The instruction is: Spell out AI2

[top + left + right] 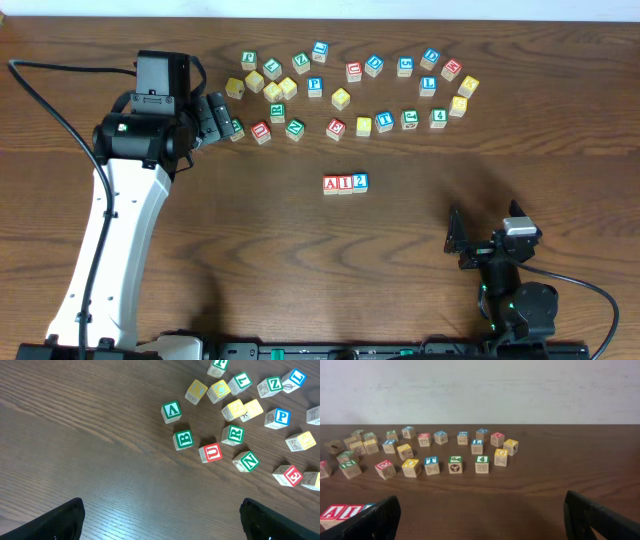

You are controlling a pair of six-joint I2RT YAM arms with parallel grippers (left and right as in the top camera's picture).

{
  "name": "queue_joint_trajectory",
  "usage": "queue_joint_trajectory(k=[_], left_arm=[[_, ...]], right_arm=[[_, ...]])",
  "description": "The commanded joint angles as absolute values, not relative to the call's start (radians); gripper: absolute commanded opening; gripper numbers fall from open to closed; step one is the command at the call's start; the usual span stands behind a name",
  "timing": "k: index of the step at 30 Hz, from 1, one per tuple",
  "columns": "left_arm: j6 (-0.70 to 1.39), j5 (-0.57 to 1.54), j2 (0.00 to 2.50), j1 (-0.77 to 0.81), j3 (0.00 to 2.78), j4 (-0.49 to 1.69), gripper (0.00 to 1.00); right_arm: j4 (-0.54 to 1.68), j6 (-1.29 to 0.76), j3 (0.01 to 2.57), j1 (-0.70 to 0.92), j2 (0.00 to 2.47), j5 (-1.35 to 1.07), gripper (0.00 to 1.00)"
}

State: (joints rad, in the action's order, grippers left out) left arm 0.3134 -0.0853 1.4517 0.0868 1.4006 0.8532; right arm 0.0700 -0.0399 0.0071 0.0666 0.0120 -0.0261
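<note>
AI2 row (345, 184) lies on the desk (250, 260), cubes touching, ungripped. Left fingers (55, 522) spread apart, well away, high up beside loose cubes (340, 98). Right fingers (600, 520) spread apart, well to the right of the row.

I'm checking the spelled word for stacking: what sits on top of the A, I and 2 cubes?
Nothing: the A cube, I cube and 2 cube show their top faces uncovered. Their undersides against the table are hidden.

Overhead: straight down on scattered blocks (341, 98), seen by all; left wrist: close above them; right wrist: low, facing them
</note>
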Motion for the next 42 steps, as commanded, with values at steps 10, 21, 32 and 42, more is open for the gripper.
queue_joint_trajectory(k=[10,21,32,42], left_arm=[[0.169,-0.078,1.267,0.073,1.287,0.682,0.98],[-0.028,0.104,0.904,-0.009,0.796,0.142,0.98],[-0.120,0.113,0.472,-0.068,0.393,-0.013,0.98],[-0.161,0.112,0.100,-0.069,0.102,-0.013,0.98]], right_arm=[[0.074,-0.028,0.006,0.060,0.007,-0.029,0.99],[0.074,-0.028,0.006,0.060,0.007,-0.029,0.99],[0.074,-0.028,0.006,0.060,0.007,-0.029,0.99],[0.074,-0.028,0.006,0.060,0.007,-0.029,0.99]])
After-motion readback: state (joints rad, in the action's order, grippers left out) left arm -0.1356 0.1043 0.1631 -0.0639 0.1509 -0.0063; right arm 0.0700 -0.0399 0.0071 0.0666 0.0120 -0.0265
